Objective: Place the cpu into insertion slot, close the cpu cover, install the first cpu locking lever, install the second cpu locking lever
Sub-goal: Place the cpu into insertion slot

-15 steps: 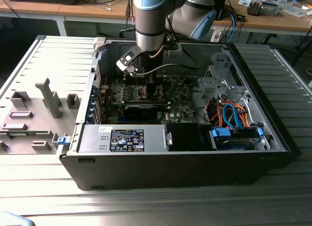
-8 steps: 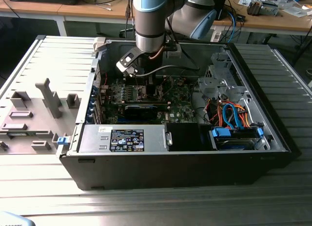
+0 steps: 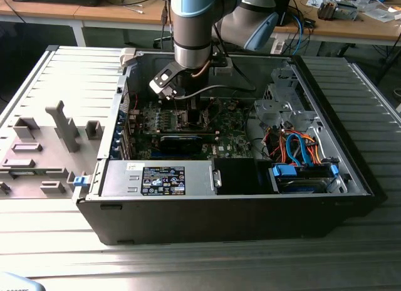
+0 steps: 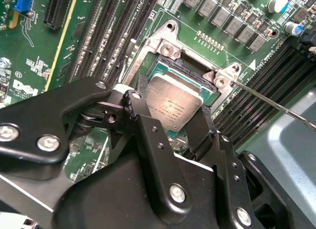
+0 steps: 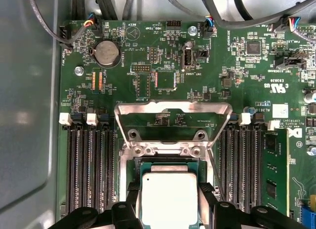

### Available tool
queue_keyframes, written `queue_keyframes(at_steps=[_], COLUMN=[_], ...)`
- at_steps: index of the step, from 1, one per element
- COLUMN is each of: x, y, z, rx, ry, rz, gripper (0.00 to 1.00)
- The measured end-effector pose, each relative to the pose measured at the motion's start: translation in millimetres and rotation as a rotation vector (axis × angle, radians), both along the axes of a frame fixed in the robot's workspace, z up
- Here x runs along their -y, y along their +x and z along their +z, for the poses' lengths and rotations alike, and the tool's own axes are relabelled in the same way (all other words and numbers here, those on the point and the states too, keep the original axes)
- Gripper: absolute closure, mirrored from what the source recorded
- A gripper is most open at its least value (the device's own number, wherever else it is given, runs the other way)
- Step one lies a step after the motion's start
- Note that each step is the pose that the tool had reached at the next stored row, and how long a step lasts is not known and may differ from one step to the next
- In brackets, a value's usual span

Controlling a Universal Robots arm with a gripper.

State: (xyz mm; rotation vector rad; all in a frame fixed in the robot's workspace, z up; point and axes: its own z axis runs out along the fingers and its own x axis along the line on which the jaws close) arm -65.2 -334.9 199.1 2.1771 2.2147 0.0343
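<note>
The fingers (image 4: 199,133) of your gripper (image 4: 173,103) are clenching the cpu (image 4: 174,110) by two opposite edges, holding it right over the insertion slot (image 4: 183,66) and, as I judge it, not fully seated (one corner is looking raised in the second wrist view). So you are working the first step. The cpu cover (image 5: 173,109) is standing open and a thin locking lever (image 4: 276,104) is lying swung out, so closing and both levers are waiting.
</note>
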Motion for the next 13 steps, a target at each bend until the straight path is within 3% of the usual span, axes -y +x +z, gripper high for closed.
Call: queue_keyframes(at_steps=[13], x=[-0.7], y=[0.0], z=[-2.4], rx=[-0.0001], ry=[-0.0002], rz=[0.0], gripper=[0.45])
